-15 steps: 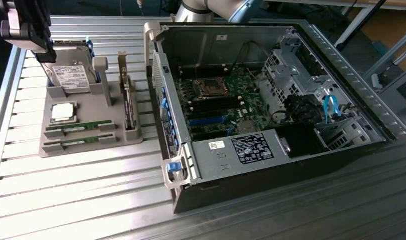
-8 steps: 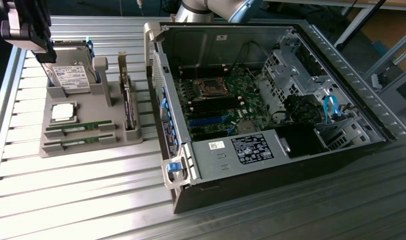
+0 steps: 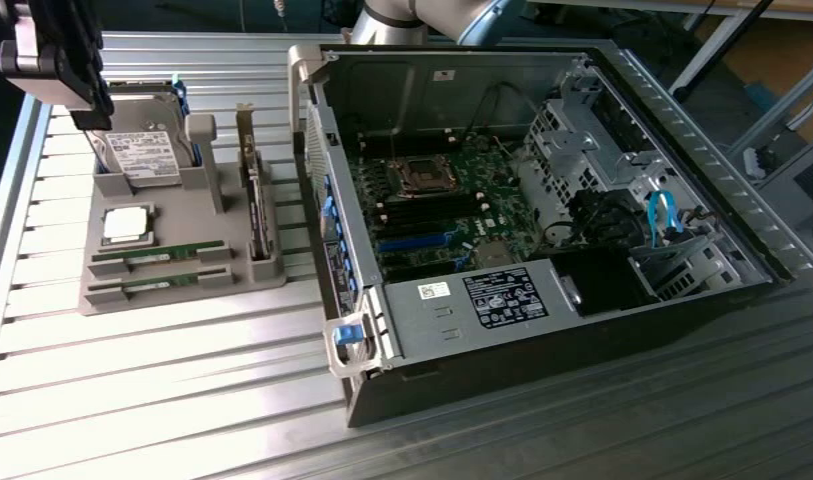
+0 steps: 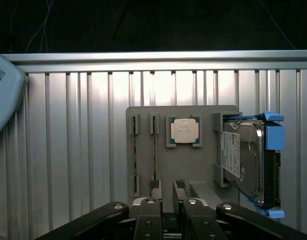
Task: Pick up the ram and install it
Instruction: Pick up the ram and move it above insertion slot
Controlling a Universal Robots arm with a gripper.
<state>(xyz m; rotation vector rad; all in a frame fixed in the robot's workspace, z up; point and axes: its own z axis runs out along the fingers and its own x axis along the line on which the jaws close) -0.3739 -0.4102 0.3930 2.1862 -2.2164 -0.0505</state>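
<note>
Ribbed aluminium table (image 3: 179,400), bright under the lamps, with a dark room beyond its far edge. Toward the exterior view's left it carries a grey holder tray (image 3: 179,300); toward the exterior view's right stands the open computer case (image 3: 379,110), board exposed. The ram (image 3: 159,253) sits in a slot of the tray, just beside the processor chip (image 3: 126,222). A second stick (image 3: 157,286) sits in the neighbouring slot, on the side away from the chip. My hand (image 3: 86,105) hangs well above the tray's far end, over the hard drive (image 3: 146,150). In the wrist view the hand (image 4: 167,186) has its fingers (image 4: 148,220) slightly spread with nothing between them, and one fingertip lines up with the end of the ram (image 4: 154,150). I judge the step in hand to be the line-up for the pick. To do it well I would centre the stick's thin edge in the gap, keep the fingers square to its length, and take it mid-length so it lifts level from the slot. Margins: the two sticks lie near each other, so the finger between them has little room. The upright card (image 3: 257,200) stands on the tray's case side, with the case wall just beyond it. Open room lies straight overhead.
</note>
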